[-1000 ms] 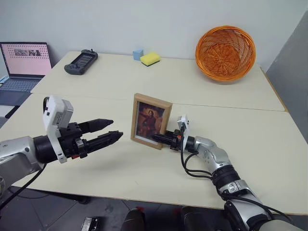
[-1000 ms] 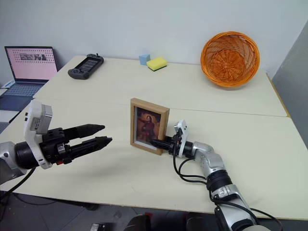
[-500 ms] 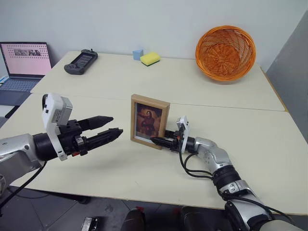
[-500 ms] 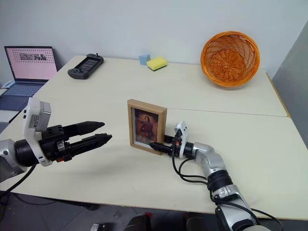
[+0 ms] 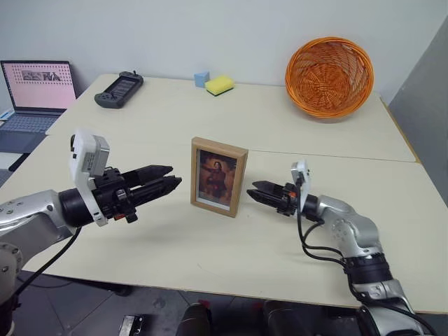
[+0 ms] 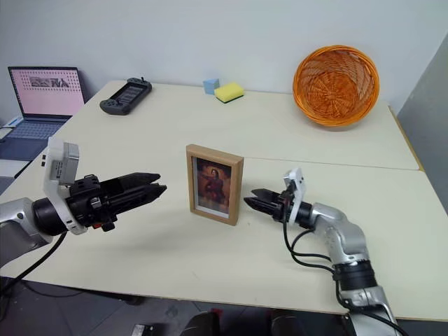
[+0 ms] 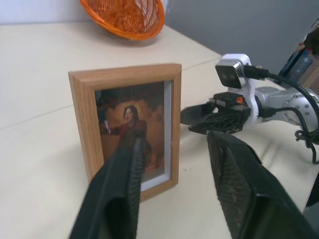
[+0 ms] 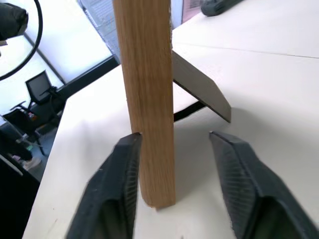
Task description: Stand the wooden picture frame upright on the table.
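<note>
Picture frame (image 5: 219, 176) stands upright mid-table (image 5: 210, 259) on its rear stand, long axis vertical, and your right gripper (image 5: 257, 190), fingers spread and empty, sits just beside its right edge, nearer than your slightly parted, empty left gripper (image 5: 166, 178).

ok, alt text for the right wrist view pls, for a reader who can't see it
The wooden picture frame stands upright on the pale table, seen edge-on, with its dark fold-out stand angled down to the tabletop behind it. The right gripper has its two black fingers spread to either side of the frame's edge.
</note>
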